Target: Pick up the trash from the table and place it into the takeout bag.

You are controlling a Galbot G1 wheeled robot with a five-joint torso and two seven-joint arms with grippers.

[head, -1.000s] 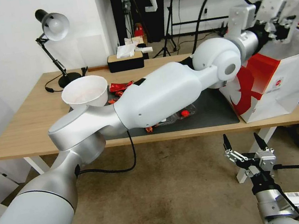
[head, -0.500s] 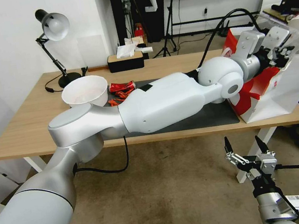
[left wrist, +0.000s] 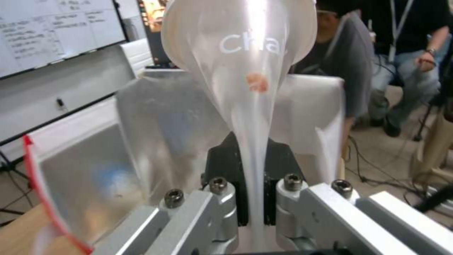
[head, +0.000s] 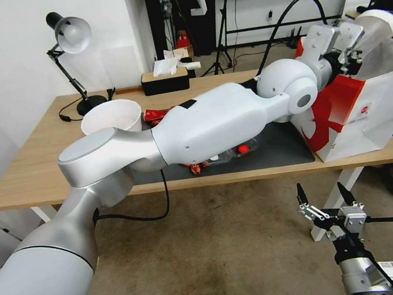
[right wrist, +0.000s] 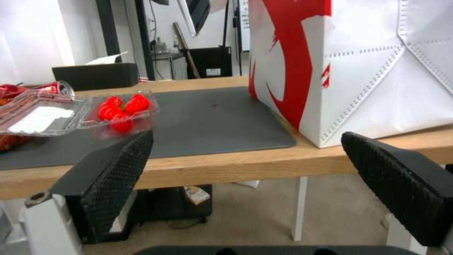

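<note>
The left arm reaches right across the table, and its gripper sits up at the mouth of the takeout bag. It is clamped tight on a clear cup, squashing the wall flat between the fingers; the cup's open rim fans out beyond them, with white lettering and a small red smear on the plastic. From the head view the cup pokes out above the bag's top edge, over its grey inside.

The bag stands at the right end of the table, just beyond the dark mat, its red-and-white side facing the robot.

Farther left a red can lies beside the big white bowl, and a clear tray with tomatoes sits on the mat near the front edge.

The right gripper is held in front of the table, a little above the height of its top, fingers spread wide with nothing between them.
</note>
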